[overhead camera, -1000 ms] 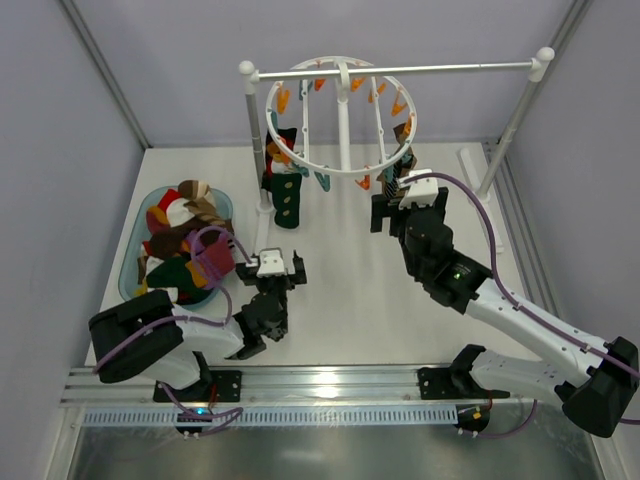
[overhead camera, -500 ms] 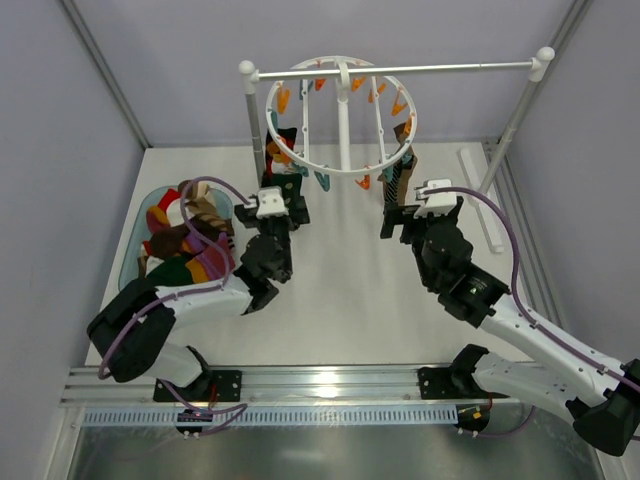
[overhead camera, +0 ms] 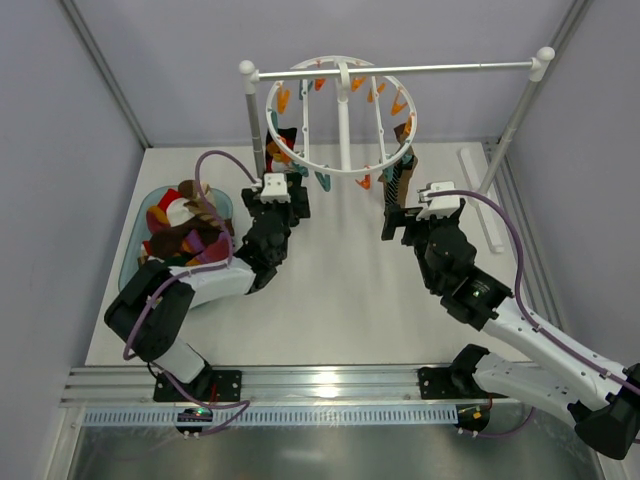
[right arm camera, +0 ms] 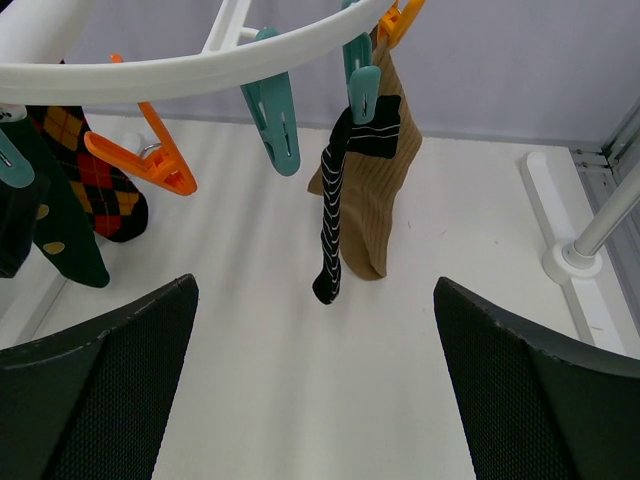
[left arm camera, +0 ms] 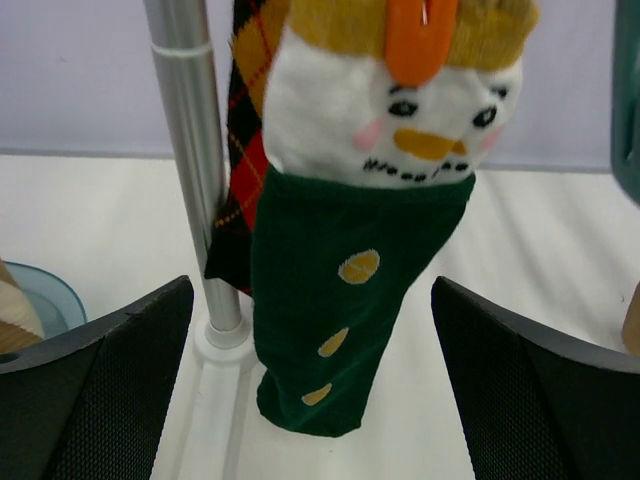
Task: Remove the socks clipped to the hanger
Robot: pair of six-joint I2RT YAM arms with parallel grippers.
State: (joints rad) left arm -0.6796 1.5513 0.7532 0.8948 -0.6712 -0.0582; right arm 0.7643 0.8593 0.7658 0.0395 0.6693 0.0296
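At twelve o'clock on the table, the round white plastic hanger point(overhead camera: 345, 171) grips a plush green sock point(left arm camera: 350, 300), a thin striped sock point(right arm camera: 335, 200) and a ribbed brown sock point(right arm camera: 375, 190) in its clips. At nine o'clock, a teal tub point(overhead camera: 147, 208) holds a pile of socks point(overhead camera: 185, 225). The left gripper point(overhead camera: 279, 197) and right gripper point(overhead camera: 420, 220) both gape wide, empty.

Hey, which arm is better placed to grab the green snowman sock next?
Left. The left gripper is open, with the green snowman sock centred just ahead of it. The right gripper faces the black striped sock on the hanger's other side.
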